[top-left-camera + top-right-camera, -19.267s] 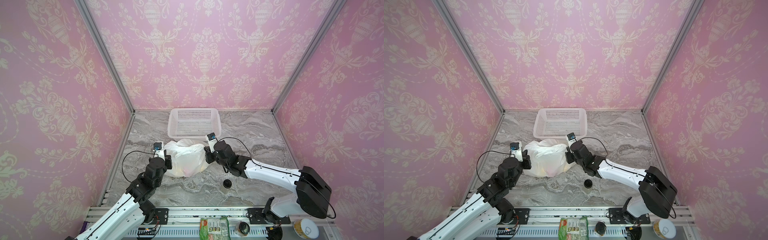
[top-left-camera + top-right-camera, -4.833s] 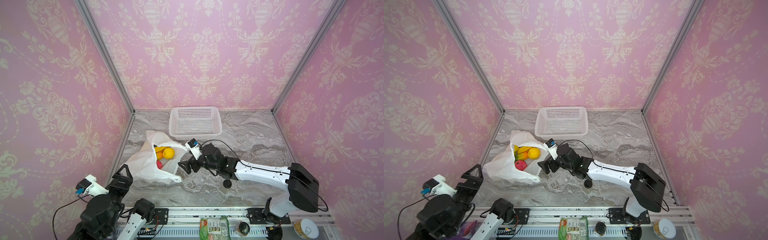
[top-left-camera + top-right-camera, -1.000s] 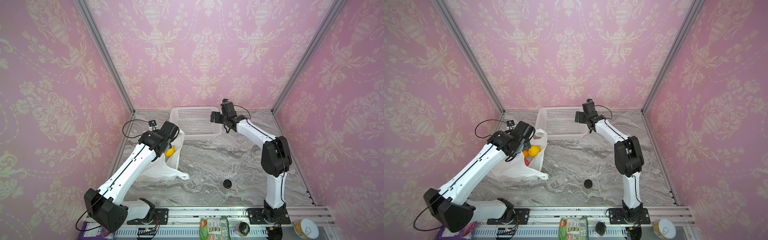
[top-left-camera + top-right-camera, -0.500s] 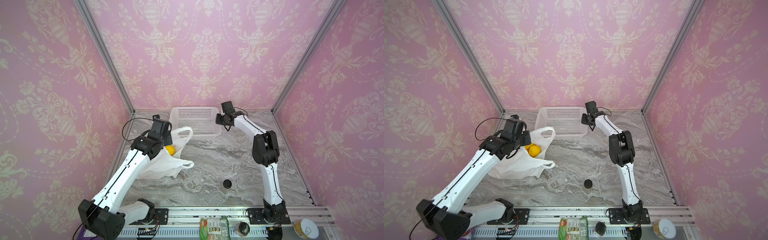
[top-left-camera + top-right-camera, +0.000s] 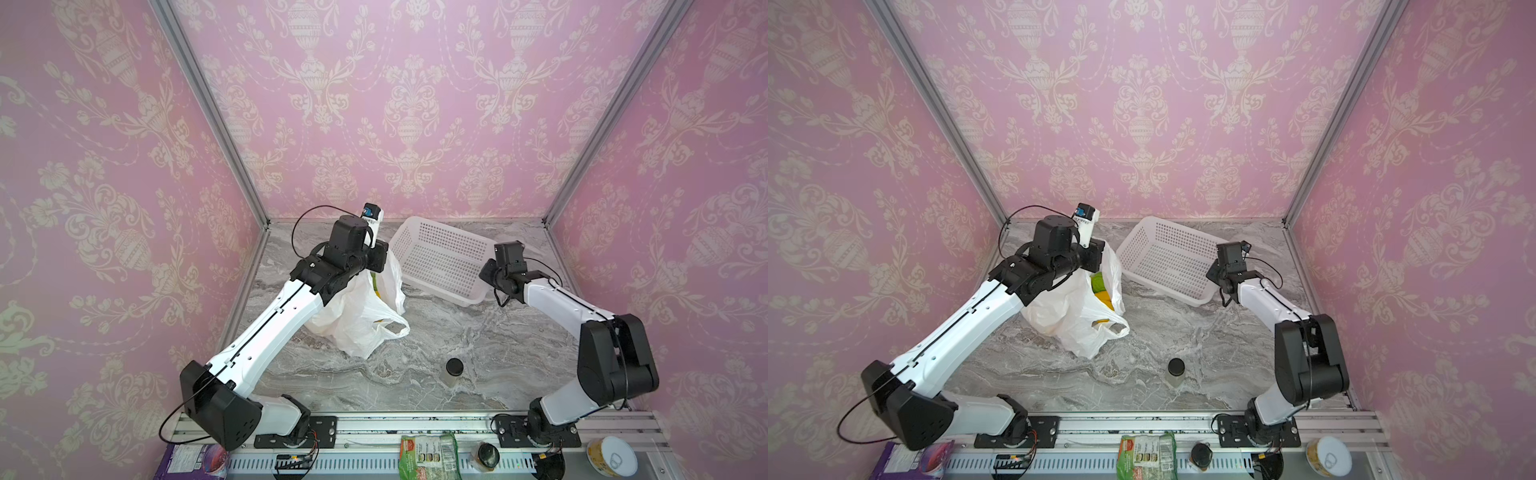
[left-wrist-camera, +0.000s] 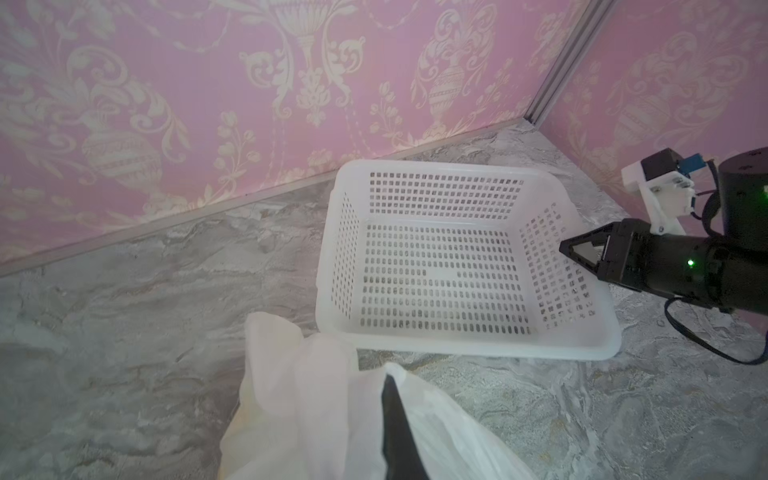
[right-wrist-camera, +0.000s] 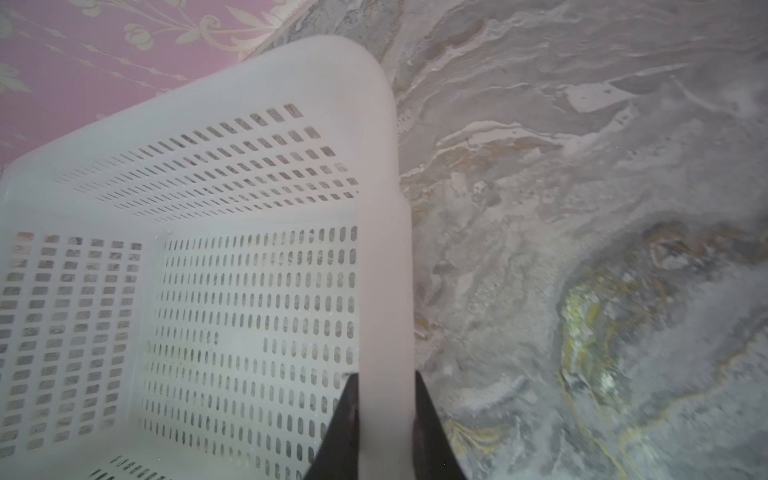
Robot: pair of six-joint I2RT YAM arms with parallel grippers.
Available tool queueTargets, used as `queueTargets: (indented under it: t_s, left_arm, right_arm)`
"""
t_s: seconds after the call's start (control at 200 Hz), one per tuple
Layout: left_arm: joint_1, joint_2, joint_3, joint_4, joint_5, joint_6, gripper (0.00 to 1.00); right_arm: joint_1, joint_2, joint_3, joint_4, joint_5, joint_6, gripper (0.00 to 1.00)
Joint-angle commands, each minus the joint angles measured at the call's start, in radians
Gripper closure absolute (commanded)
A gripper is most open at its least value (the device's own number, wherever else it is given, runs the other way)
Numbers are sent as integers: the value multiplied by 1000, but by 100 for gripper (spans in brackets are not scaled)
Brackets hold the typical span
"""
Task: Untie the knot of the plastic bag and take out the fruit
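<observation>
Two claws are at work at once. The left claw [image 6: 390, 386] is pinched closed on a fold of the plastic bag [image 5: 1073, 316], holding its rim up above the table [image 5: 415, 386]. The right claw [image 7: 384, 386] is clamped across the rim of the white perforated basket [image 6: 457, 345], one finger inside and one outside.

The bag stands on the table just beside the basket's near corner, with its mouth open. No knot shows, and one handle loop [image 5: 394, 330] lies slack on the marble, so I judge the untying done. Fruit [image 5: 1100, 289], yellow and green pieces, shows inside the mouth in a top view; how many lie deeper I cannot tell.

The plastic is thin, limp and slippery. It will likely sag shut or slide free unless it is pinched at a bunched fold or a handle, not on a flat panel. The fruit looks small, glossy and light, so it may roll or squirt out of a shallow grip; each piece is best taken across its middle.

A small black-lidded jar [image 5: 454, 369] stands well apart, nearer the front.
</observation>
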Motion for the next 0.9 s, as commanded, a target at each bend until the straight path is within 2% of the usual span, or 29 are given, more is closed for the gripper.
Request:
queueTargets:
  t_s: [0.0, 0.145, 0.27, 0.3, 0.345, 0.375, 0.405, 0.495, 0.61, 0.686, 0.731, 0.806, 0.891]
  left_arm:
    - [-14, 26, 97, 73, 95, 158, 100]
    - [-22, -7, 62, 102, 204, 218, 100]
    - [-22, -85, -86, 162, 147, 200, 100]
    - [-22, -99, -122, 157, 139, 186, 100]
    - [-22, -121, -170, 134, 124, 166, 100]
    - [-22, -139, -205, 122, 114, 150, 100]
    - [-22, -157, -247, 119, 105, 131, 100]
    - [-22, -228, -375, 146, 68, 76, 100]
    - [-22, -277, -449, 137, 86, 28, 100]
    - [-22, -291, -476, 109, 80, 8, 100]
    - [-22, -302, -501, 105, 67, 0, 100]
    - [-21, -322, -538, 108, 30, -9, 100]
    - [-20, -340, -556, 100, -26, -21, 100]
  right_arm:
    - [9, -105, -119, 41, 144, 85, 100]
    - [10, -212, -251, 83, 156, 154, 100]
    - [17, -268, -299, 112, 156, 169, 100]
    - [18, -273, -298, 106, 149, 165, 92]
    - [21, -282, -294, 97, 137, 159, 75]
    - [24, -289, -296, 100, 123, 151, 56]
    - [26, -299, -298, 107, 112, 135, 45]
    - [41, -353, -302, 115, 82, 80, 28]
    - [92, -499, -315, 106, 82, -5, 15]
    - [143, -626, -311, 81, 76, -72, 13]
    - [181, -704, -315, 103, 30, -136, 15]
    - [265, -804, -294, 112, -31, -235, 28]
    - [376, -837, -231, 85, -112, -309, 42]
